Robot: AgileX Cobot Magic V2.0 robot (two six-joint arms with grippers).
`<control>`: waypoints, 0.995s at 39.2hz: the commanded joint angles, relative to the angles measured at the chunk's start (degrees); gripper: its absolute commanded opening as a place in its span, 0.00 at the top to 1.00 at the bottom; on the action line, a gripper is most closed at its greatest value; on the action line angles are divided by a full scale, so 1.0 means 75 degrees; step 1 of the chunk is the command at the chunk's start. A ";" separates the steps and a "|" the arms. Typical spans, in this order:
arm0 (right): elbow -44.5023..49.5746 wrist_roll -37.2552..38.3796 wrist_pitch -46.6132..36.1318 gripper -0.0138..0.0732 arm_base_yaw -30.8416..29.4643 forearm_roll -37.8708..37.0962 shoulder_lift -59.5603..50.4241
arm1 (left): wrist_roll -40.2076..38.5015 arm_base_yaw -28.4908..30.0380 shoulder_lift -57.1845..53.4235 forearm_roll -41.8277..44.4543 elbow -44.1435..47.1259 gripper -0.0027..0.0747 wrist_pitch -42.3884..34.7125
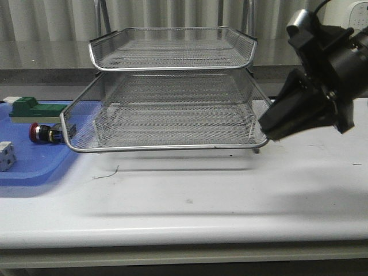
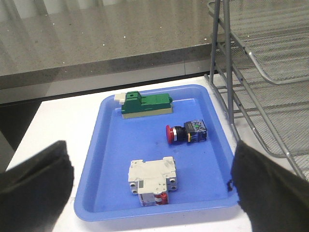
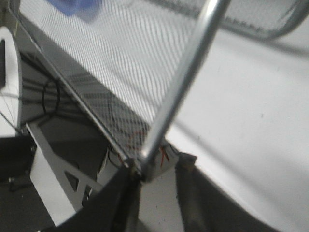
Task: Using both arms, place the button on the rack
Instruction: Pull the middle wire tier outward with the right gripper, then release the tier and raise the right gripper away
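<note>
The button (image 1: 43, 133), with a red cap and a black body, lies on its side in the blue tray (image 1: 34, 169); it also shows in the left wrist view (image 2: 186, 133). The silver wire-mesh rack (image 1: 172, 68) stands at the back, its middle tray (image 1: 161, 148) slid out towards the front. My right gripper (image 1: 265, 133) is at that tray's front right corner. In the right wrist view the chrome rim (image 3: 188, 72) runs down between the open fingers (image 3: 157, 181) and touches one of them. My left gripper (image 2: 152, 174) is open wide and empty above the blue tray (image 2: 108, 145), short of the button.
A green rectangular block (image 2: 145, 104) lies at the blue tray's far end (image 1: 31, 108). A white breaker-like block (image 2: 152, 181) lies nearer my left gripper than the button does (image 1: 4, 155). A dark counter ledge runs behind the table.
</note>
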 commanded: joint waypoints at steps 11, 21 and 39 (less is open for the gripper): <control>-0.0811 0.0685 0.1326 0.29 -0.0308 -0.0035 -0.1191 | -0.0081 -0.0011 0.0069 -0.0015 -0.0266 0.15 -0.0622; -0.1982 0.3504 0.0815 0.46 -0.0386 -0.2759 -0.2484 | -0.0081 -0.0011 0.0069 -0.0015 -0.0266 0.15 -0.0622; -0.1469 0.5192 -0.0756 0.91 -0.0003 -0.5739 -0.4207 | -0.0081 -0.0011 0.0069 -0.0015 -0.0266 0.15 -0.0622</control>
